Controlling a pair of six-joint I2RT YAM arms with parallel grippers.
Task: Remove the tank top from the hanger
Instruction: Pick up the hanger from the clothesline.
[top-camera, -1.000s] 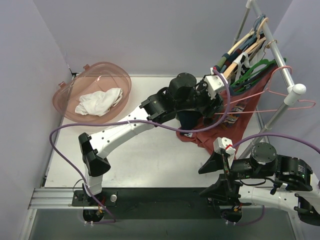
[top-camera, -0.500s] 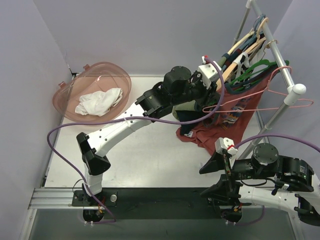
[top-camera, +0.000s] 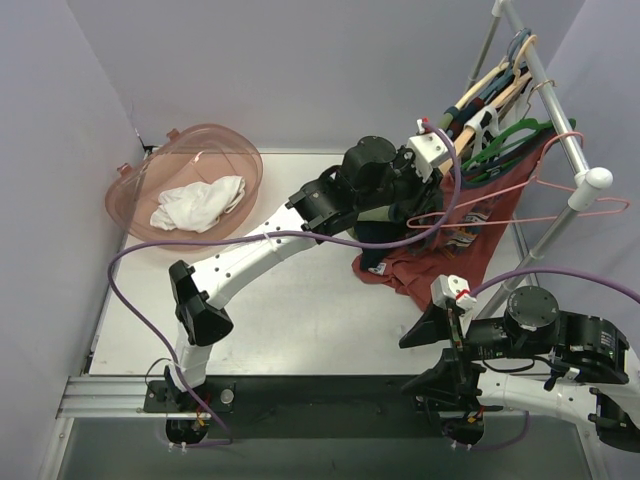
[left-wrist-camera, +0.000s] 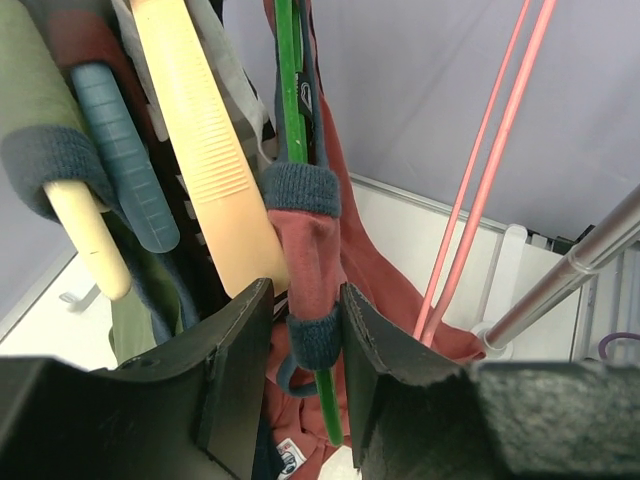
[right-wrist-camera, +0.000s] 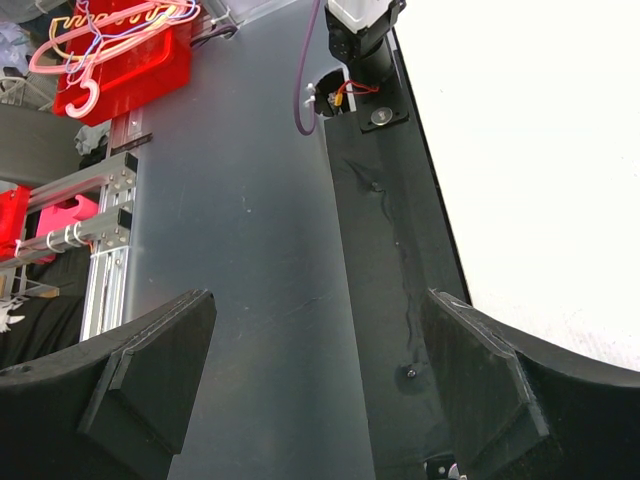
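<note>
The red tank top (top-camera: 487, 222) with blue trim hangs on a green hanger (top-camera: 510, 138) on the rack at the right. In the left wrist view its strap (left-wrist-camera: 312, 235) wraps the green hanger (left-wrist-camera: 289, 90). My left gripper (left-wrist-camera: 305, 300) is around that strap but not yet shut on it, the blue trim pressed against the right finger. In the top view the left gripper (top-camera: 441, 196) reaches into the hanging clothes. My right gripper (top-camera: 421, 355) hovers low near the arm bases and stands open (right-wrist-camera: 320, 330) with nothing between its fingers.
A pink basket (top-camera: 232, 150) with a white cloth sits at the back left. The rack rail (top-camera: 556, 112) carries several other hangers: cream (left-wrist-camera: 205, 150), blue (left-wrist-camera: 122, 150), and a pink wire one (top-camera: 520, 192). A metal pole (left-wrist-camera: 575, 268) slants at the right.
The left jaws have narrowed around the tank top strap. The left arm shifted slightly along the rack. The right arm has not moved.
</note>
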